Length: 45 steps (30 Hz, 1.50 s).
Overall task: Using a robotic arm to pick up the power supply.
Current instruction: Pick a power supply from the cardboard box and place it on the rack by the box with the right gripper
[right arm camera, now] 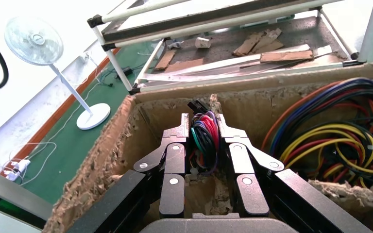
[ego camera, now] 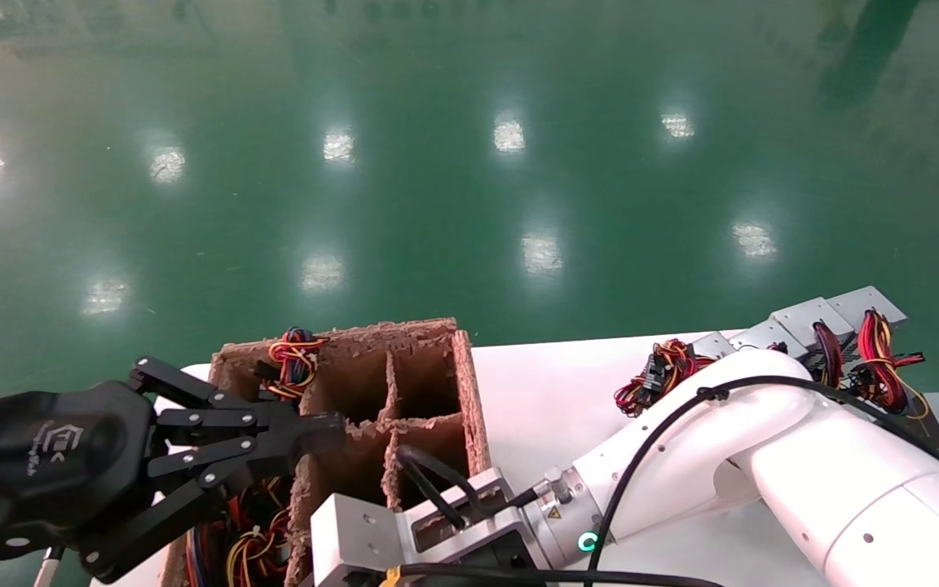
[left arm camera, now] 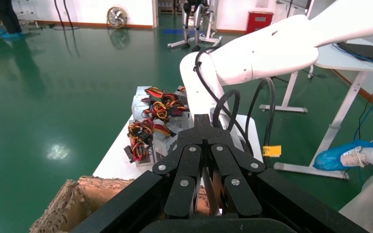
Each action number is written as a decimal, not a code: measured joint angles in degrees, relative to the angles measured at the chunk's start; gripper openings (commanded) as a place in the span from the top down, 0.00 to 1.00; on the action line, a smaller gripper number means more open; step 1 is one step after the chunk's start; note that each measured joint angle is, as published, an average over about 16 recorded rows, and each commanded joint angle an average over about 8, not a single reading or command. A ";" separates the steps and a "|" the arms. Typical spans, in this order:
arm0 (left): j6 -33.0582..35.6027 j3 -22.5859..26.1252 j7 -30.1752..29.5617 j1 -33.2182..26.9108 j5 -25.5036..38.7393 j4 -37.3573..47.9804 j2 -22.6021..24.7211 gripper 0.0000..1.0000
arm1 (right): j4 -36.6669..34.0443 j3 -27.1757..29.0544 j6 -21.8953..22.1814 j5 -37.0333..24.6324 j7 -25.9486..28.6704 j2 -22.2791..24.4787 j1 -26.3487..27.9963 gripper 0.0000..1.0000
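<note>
Right pincer lowered into the cardboard divider box, part-open fingers flanking a wire bundle, whether gripped unclear, left pincer closed and empty over the box, spare power supplies on the white worktop

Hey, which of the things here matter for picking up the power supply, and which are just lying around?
In the job: right gripper, down in a compartment of the cardboard box; the wire bundle right at it.
Lying about: left gripper, hovering over the box; spare power supplies on the white table; floor fan.
</note>
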 measured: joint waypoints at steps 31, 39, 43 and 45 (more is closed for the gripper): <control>0.00 0.00 0.00 0.00 0.00 0.00 0.00 1.00 | 16.51 3.69 1.08 11.98 6.71 9.60 -2.66 1.00; 0.00 0.00 0.00 0.00 0.00 0.00 0.00 1.00 | 20.22 5.06 2.24 15.49 7.64 11.11 -4.59 1.00; 0.00 0.00 0.00 0.00 0.00 0.00 0.00 1.00 | 21.64 5.07 3.34 15.50 7.83 11.30 -5.00 1.00; 0.00 0.00 0.00 0.00 0.00 0.00 0.00 1.00 | 22.25 5.02 3.78 15.32 7.92 11.42 -5.06 1.00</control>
